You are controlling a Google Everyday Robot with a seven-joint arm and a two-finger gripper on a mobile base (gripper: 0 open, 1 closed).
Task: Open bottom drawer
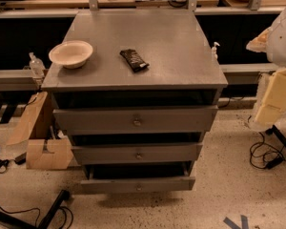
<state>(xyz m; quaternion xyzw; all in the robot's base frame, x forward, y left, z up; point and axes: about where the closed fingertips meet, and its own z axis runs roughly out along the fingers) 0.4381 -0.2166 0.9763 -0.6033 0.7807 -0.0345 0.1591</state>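
The grey cabinet [133, 82] has three drawers stacked one above the other. The bottom drawer [109, 185] has the slimmest front and a small round knob [138, 187]. It stands out a little from the cabinet, with its side walls and a dark gap showing above the front. The middle drawer [105, 153] and the top drawer [95, 119] each have a like knob. My arm's white and cream parts are at the right edge, with the gripper [272, 101] to the right of the cabinet above the height of its top, apart from all drawers.
A cream bowl [70, 53] and a dark snack wrapper [134, 60] lie on the cabinet top. Cardboard boxes [43, 151] stand at the cabinet's left. Cables [264, 156] lie on the floor at right, and a black stand leg [50, 209] is at lower left.
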